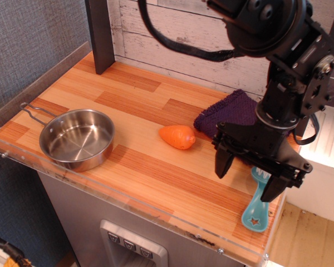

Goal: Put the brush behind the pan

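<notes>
I see even, bright light, a soft glare inside the pan [78,139], and slight blur at the desk's near edge.

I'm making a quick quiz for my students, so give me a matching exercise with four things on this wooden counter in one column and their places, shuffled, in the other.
Things:
1. shiny round stainless-steel pan
2. orange carrot-like toy
3. dark purple knitted cloth
4. translucent teal plastic brush

Places:
A. near the right front corner, under the open black gripper
B. near the middle of the counter
C. at the left front edge
D. toward the back right, partly behind the arm

Pairs: 1-C, 2-B, 3-D, 4-A
</notes>
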